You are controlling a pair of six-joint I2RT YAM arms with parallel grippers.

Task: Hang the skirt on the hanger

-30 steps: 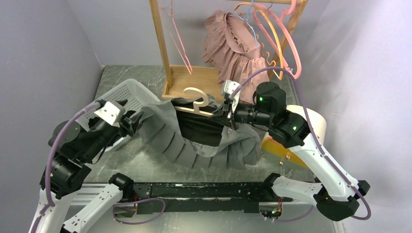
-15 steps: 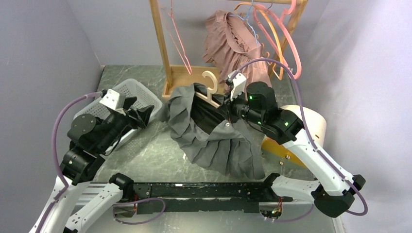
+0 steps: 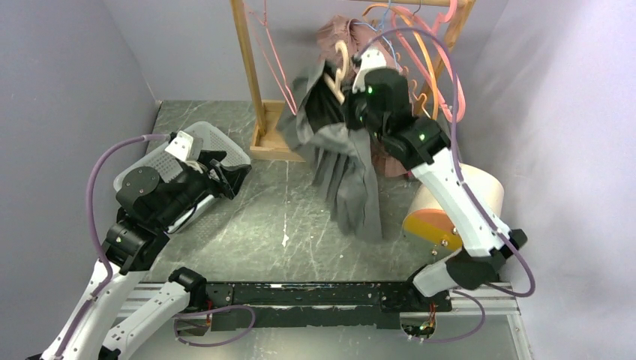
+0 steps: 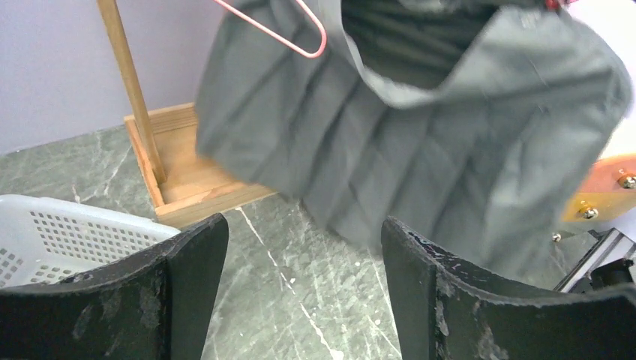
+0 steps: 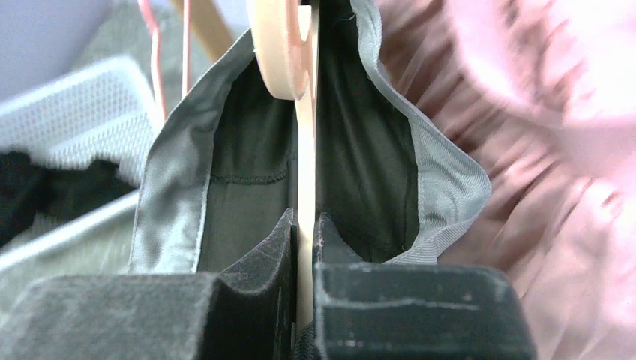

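Left of frame, my left tool (image 3: 225,172) sits with jaws apart and nothing between them, high over the bench (image 3: 285,225) just beside the white basket (image 3: 199,139). Upper centre is the wooden rack (image 3: 247,67). The grey pleated skirt (image 3: 356,191) hangs on the wooden hanger (image 3: 341,61), raised against the rack, hem dangling above the bench. My right tool (image 5: 305,225) is clamped on the hanger's bar. A pink ruffled garment (image 5: 555,150) hangs right behind.
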